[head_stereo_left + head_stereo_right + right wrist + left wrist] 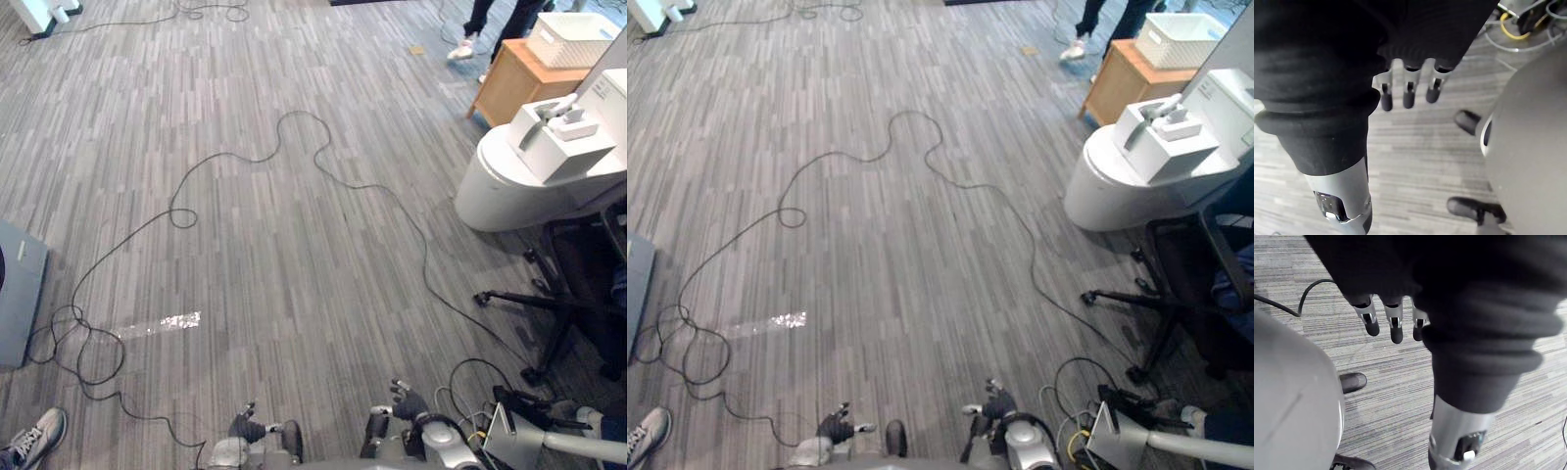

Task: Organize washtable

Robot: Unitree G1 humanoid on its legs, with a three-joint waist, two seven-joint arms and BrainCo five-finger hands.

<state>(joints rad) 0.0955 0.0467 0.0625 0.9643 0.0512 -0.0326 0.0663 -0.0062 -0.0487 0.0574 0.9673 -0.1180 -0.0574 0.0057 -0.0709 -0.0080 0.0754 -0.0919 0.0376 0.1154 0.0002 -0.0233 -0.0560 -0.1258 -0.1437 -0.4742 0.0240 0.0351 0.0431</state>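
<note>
Head cam looked down at mostly grey striped carpet. The washtable, a white round pedestal, stood at the robot's far right, with a white boxy unit on top and a small pale part lying on that; couldn't tell what the part was. A black office chair was just beside the washtable on the near side, its star base on the carpet. A wooden cabinet sat behind the washtable and carried a white slatted basket. A grey flat panel lay at the left edge. A person's dark-trousered legs showed past the cabinet, one light shoe on the carpet. Another person's sneaker was at the lower left corner. A shiny strip of tape was stuck on the carpet left of centre. Left hand hung low at the robot's side, fingers straight and pointing down at the carpet, nothing held. Right hand likewise: fingers extended and relaxed, nothing in it. Both hands were well apart from the washtable, touching nothing.
</note>
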